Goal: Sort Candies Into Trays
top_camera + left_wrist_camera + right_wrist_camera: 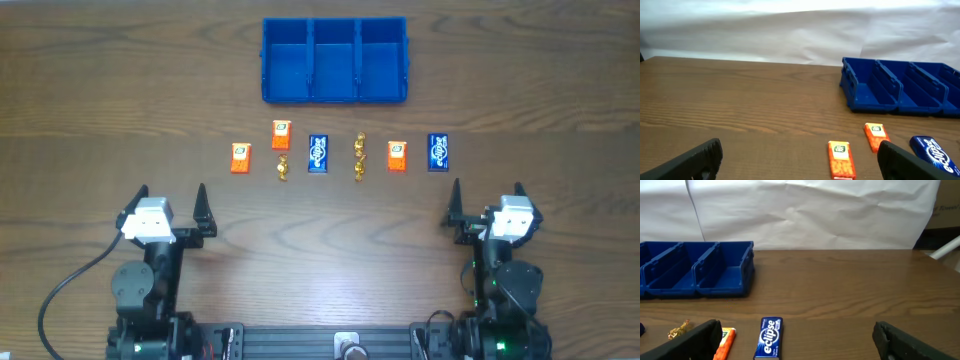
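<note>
Wood counter (100, 100) is carrying seemingly light, stiff, slick boxes (319, 153) at six o'clock from the tray (335, 95), suiting long-edge pinches; both jaws are gaping released.

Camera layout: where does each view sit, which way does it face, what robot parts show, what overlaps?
Top view: fixed overhead, looking down on the table; both arms, left pincer and right pincer open.
Left wrist view: on left wrist, facing the blue tray past orange boxes; own fingers.
Right wrist view: on right wrist, facing the tray past a blue pack; own fingers.
Shared: all see the tray.
</note>
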Tool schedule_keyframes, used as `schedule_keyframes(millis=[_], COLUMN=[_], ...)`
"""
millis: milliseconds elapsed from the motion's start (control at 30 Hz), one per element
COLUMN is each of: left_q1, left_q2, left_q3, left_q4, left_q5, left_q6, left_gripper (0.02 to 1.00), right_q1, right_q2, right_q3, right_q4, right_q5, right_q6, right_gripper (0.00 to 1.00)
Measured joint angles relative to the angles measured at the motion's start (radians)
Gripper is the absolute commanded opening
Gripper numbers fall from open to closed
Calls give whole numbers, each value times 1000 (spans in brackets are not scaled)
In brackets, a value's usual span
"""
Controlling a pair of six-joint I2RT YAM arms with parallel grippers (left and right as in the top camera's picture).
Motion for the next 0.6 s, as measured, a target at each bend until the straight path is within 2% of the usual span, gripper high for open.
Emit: schedule_keyframes(millis=[33,100,233,367,600], left_q1=[0,0,0,0,0], left_q2=[0,0,0,0,0], left_q3=[0,0,0,0,0], left_q4=[0,0,0,0,0], left_q5=[0,0,0,0,0], left_q6=[0,0,0,0,0], left_gripper=[998,998,996,998,998], right_q1=[0,3,3,3,3], right_q2=[0,0,0,0,0], right_q3=[0,-2,-2,-2,-2], right_q4=[0,19,25,27,29], right_q5=[0,117,233,276,300], right_q6=[0,-82,-169,-201,-219], right_gripper=[998,998,998,998,998])
